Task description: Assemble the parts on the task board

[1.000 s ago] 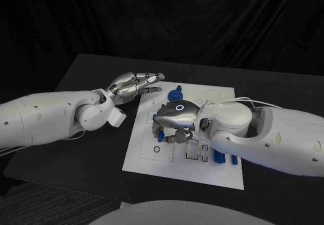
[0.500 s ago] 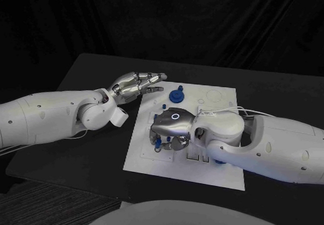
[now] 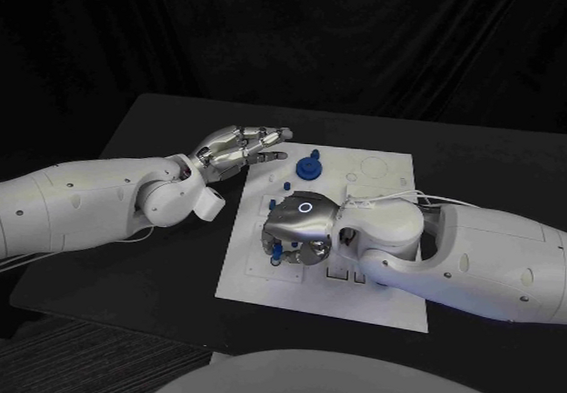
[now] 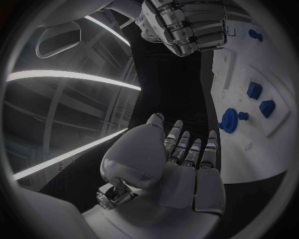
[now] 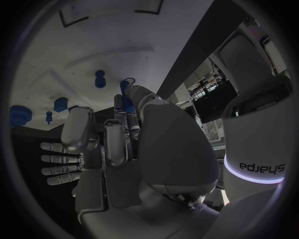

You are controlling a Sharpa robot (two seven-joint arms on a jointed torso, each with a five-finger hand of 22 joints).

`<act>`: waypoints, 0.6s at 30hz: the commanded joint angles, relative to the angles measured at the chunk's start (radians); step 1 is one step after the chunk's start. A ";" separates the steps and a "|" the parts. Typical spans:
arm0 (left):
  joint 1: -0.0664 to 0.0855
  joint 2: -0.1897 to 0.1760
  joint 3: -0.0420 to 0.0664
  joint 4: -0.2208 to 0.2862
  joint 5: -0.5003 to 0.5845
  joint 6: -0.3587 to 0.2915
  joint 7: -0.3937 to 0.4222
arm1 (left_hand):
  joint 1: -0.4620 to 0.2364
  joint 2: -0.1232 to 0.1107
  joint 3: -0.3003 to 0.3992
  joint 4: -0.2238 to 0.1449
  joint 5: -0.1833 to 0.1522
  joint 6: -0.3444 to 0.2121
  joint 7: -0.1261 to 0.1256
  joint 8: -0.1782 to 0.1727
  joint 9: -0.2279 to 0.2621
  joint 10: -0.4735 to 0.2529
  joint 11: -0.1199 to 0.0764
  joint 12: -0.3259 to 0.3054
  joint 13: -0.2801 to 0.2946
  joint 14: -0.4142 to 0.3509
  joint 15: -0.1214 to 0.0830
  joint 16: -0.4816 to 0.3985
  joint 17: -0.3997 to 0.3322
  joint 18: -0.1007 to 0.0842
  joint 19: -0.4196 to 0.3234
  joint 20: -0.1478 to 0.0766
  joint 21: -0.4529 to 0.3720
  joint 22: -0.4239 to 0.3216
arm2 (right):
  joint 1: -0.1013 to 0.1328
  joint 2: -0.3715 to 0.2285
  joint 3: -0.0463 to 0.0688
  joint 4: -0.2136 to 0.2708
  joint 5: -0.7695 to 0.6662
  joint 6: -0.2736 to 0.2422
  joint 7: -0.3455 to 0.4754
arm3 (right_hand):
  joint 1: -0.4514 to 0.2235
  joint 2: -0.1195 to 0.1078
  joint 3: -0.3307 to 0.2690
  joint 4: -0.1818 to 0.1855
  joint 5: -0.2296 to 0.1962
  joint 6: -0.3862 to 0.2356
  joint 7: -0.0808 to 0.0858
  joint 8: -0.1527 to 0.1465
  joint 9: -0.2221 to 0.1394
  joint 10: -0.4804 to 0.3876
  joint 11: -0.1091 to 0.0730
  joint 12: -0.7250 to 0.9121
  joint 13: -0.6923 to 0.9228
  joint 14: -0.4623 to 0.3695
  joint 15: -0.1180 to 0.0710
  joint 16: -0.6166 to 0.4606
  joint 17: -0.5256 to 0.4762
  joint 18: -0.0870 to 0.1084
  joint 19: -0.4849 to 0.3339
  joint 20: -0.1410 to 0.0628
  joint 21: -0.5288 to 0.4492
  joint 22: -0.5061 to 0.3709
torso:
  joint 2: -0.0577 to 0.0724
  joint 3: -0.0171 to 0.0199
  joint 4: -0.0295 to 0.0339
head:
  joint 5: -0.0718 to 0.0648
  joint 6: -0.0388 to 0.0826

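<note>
1. Two white arms reached over the black table (image 3: 167,270); the task board (image 3: 355,300), a white plate, lay in the middle of the frame with its long axis running from the lower edge up toward the far side.
2. Near the board's upper end stood a round blue part (image 3: 307,168) with a small knob above it; a smaller blue piece (image 3: 287,185) sat just below and left of it.
3. From the left wrist camera, more blue parts (image 4: 253,90) sat in recesses of the board.
4. The right hand (image 3: 298,228) hung low over the board's left-centre, fingers curled downward around a small blue part (image 3: 276,249) at its fingertips; the right wrist view showed a blue piece (image 5: 124,88) against the fingertips, so it appeared pinched there, though the hold itself was partly hidden.
5. The left hand (image 3: 240,147) hovered in the upper left of the frame, just beside the board's upper left corner, its fingers stretched out side by side and carrying nothing, well apart from the pinched part.
</note>
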 commanded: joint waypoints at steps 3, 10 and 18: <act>-0.001 0.005 0.001 -0.002 0.004 0.023 0.017 | 0.013 0.002 0.006 0.000 0.005 0.002 0.002 0.004 0.000 -0.007 0.001 -0.002 -0.001 0.006 0.005 0.006 0.002 0.009 0.005 0.004 0.006 0.007 | -0.004 0.003 0.000 -0.005 -0.041 0.009 -0.019 | -0.001 0.008 0.006 0.001 0.005 -0.003 0.002 -0.005 0.001 0.010 -0.001 0.002 0.002 0.045 0.008 0.005 -0.001 0.007 -0.004 0.003 -0.005 0.151 | -0.001 -0.0007 0.0020 | -0.003 0.000; -0.001 0.007 0.001 -0.003 0.004 0.029 0.016 | 0.015 0.002 0.008 0.000 0.006 0.003 0.002 0.004 0.000 -0.007 0.002 -0.002 -0.001 0.006 0.005 0.007 0.002 0.009 0.008 0.005 0.008 0.010 | -0.012 0.006 0.000 -0.012 -0.044 0.025 -0.021 | -0.004 0.007 0.006 0.000 0.004 -0.004 0.003 -0.006 0.001 0.009 0.000 0.001 0.003 0.044 0.009 0.003 -0.004 0.008 -0.006 0.004 -0.011 0.150 | 0.000 -0.0004 -0.0001 | 0.001 0.000; -0.002 0.009 0.001 -0.005 0.004 0.033 0.014 | 0.019 0.003 0.010 0.000 0.007 0.004 0.003 0.005 0.000 -0.007 0.002 -0.002 -0.001 0.007 0.006 0.008 0.002 0.010 0.011 0.006 0.010 0.012 | -0.017 0.010 0.000 -0.008 -0.044 0.028 -0.019 | -0.006 0.008 0.007 -0.002 0.001 -0.001 0.002 -0.006 0.003 0.013 -0.002 0.004 0.005 0.043 0.009 0.003 -0.004 0.008 -0.007 0.004 -0.009 0.150 | 0.001 -0.0001 0.0014 | -0.002 0.000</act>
